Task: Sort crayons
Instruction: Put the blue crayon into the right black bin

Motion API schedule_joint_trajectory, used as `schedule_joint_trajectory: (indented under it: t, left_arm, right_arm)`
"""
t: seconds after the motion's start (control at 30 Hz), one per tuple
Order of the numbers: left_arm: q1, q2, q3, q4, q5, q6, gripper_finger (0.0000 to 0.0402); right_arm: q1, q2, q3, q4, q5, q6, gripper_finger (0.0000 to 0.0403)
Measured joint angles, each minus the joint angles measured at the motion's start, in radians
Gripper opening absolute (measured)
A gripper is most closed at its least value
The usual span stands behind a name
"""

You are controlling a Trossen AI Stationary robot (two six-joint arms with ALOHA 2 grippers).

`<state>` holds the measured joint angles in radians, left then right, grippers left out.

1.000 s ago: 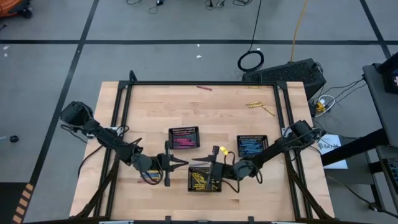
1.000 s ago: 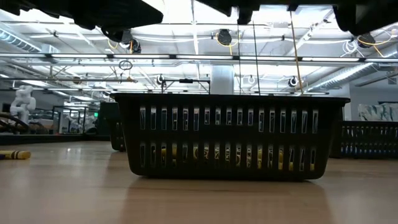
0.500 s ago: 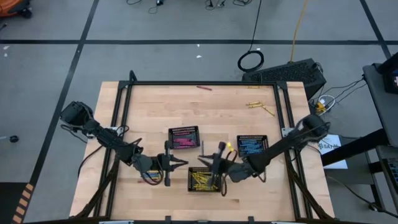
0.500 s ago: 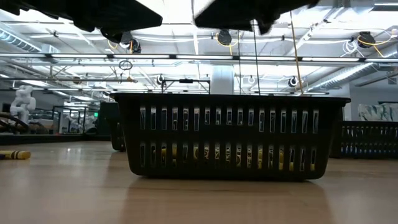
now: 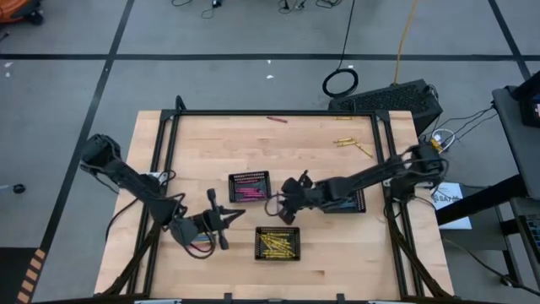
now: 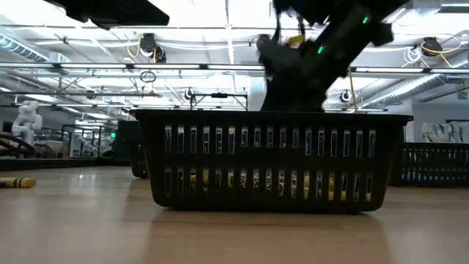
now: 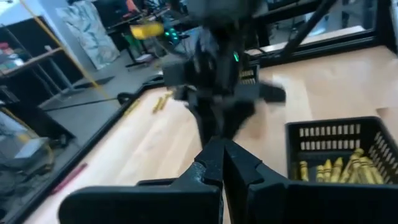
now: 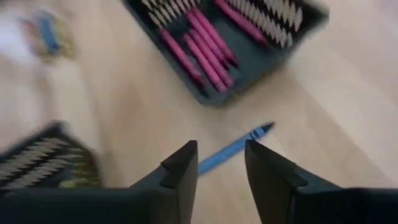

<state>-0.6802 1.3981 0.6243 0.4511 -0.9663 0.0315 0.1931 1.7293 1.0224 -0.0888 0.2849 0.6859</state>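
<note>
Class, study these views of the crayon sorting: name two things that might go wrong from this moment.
1. The right gripper, open, hovers over a blue crayon lying loose beside the pink tray; a skewed pinch might roll it away.
2. The left gripper is shut beside the yellow tray; the arms work close and might collide.

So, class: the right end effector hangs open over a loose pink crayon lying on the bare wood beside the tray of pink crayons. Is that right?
Not quite: the loose crayon is blue, not pink, as the right wrist view shows. The rest holds: the right end effector hangs open over it, on bare wood beside the tray of pink crayons.
</note>
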Motion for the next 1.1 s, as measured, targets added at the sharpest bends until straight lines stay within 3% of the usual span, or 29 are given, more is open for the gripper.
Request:
schedule_joint_trajectory:
  t: [0.23, 0.47, 1.1]
  left_arm:
    - [-0.022, -0.005, 0.0, -0.104, -0.015, -0.089, 0.0003]
    - [-0.021, -0.005, 0.0, -0.165, -0.015, -0.156, 0.0003]
    - [-0.021, -0.005, 0.0, -0.173, -0.015, -0.157, 0.0003]
  right_arm:
    - [0.001, 0.147, 0.085, -0.017, 0.076, 0.109, 0.0146]
    - [0.011, 0.206, 0.151, -0.214, 0.162, 0.192, 0.0129]
    - [0.028, 0.262, 0.153, -0.11, 0.165, 0.192, 0.012]
